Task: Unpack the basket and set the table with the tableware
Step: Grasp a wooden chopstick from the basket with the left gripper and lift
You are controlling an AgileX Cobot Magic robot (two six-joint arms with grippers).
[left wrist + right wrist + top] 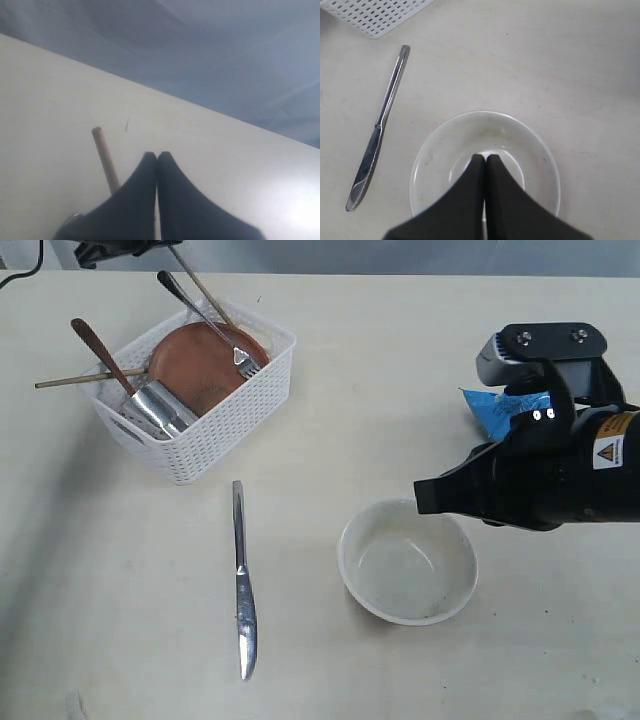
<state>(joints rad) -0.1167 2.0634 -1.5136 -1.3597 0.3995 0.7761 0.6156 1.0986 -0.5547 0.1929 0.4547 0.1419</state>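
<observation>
Bowl (pixel 408 562) below right gripper (pixel 484 157), jaws together — left gripper (pixel 157 155) likewise, chopstick (pixel 105 157) seemingly alongside.

**A:** Which pieces read as metal to you?

**B:** Your knife (pixel 242 590), fork (pixel 215 325) and cup (pixel 160 405): smooth, polished steel.

**A:** And the rest?

**B:** You have a white plastic basket (pixel 215 430) with perforated, woven-look walls and a glossy off-white bowl (pixel 440 585). The spoon (pixel 100 350) and chopstick (pixel 85 380) are matt wood, and the plate (pixel 195 360) is smooth reddish-brown. You also have a crinkly blue packet (pixel 495 410) and a matt cream table (pixel 400 390), faintly scuffed.
</observation>
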